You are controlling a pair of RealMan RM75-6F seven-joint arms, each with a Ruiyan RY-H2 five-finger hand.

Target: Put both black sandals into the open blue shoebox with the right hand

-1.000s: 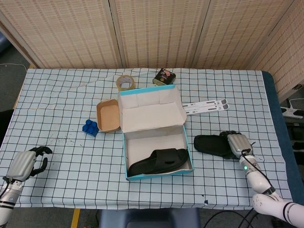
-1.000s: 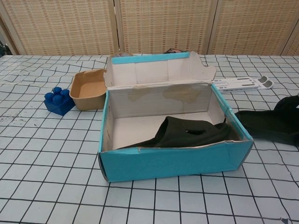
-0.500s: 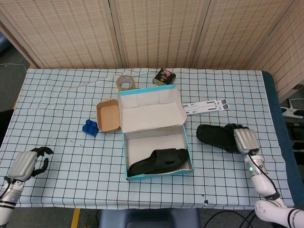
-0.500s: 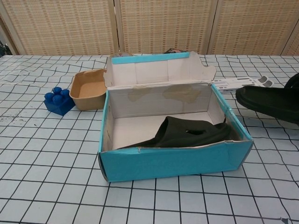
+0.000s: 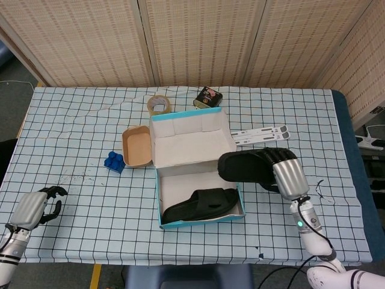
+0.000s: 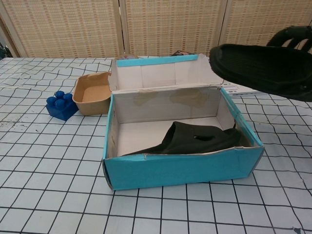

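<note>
The open blue shoebox (image 5: 163,220) (image 6: 180,168) stands mid-table with its lid folded back. One black sandal (image 5: 201,205) (image 6: 197,139) lies inside, along the front right of the box. My right hand (image 5: 285,171) (image 6: 295,36) holds the second black sandal (image 5: 243,167) (image 6: 258,68) in the air, its toe end over the box's right edge. My left hand (image 5: 33,208) hovers above the table at the far left with its fingers curled in on nothing.
A brown paper tray (image 5: 136,146) (image 6: 91,93) and a blue toy brick (image 5: 113,161) (image 6: 60,104) sit left of the box. Behind it are a tape roll (image 5: 159,105), a dark tin (image 5: 208,97) and white strips (image 5: 261,133).
My right hand has lifted the second sandal off the table at the right and carried it up and left, to the box's right edge. The left hand has stayed put.
</note>
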